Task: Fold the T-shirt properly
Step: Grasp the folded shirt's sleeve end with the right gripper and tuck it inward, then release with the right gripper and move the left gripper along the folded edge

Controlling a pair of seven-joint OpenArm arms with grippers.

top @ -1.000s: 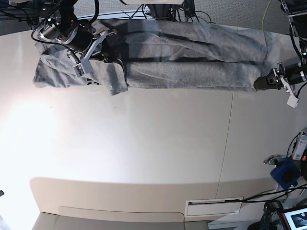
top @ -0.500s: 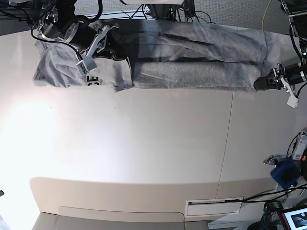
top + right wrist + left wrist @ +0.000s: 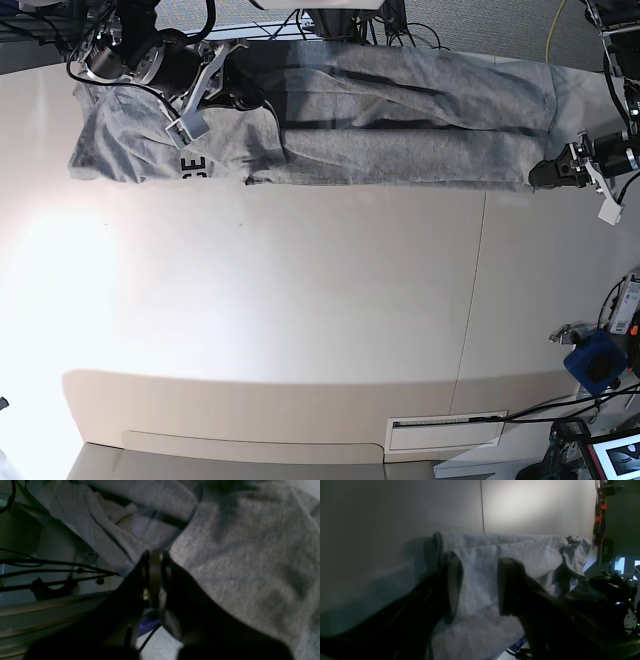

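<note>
The T-shirt [image 3: 400,130] lies stretched in a long, roughly folded band along the far edge of the pale desk [image 3: 320,320], black lettering peeking out at one end. The right pincer [image 3: 155,562] is clamped tight on a fabric edge there; the left pincer [image 3: 476,585] stands parted around the other end, pinching nothing. This looks like a lengthwise fold in progress; next, the right should let go of the cloth and move away. Cables crowd the desk's back edge.

Black arms [image 3: 150,60], black cables, dark fingers [image 3: 187,125].
</note>
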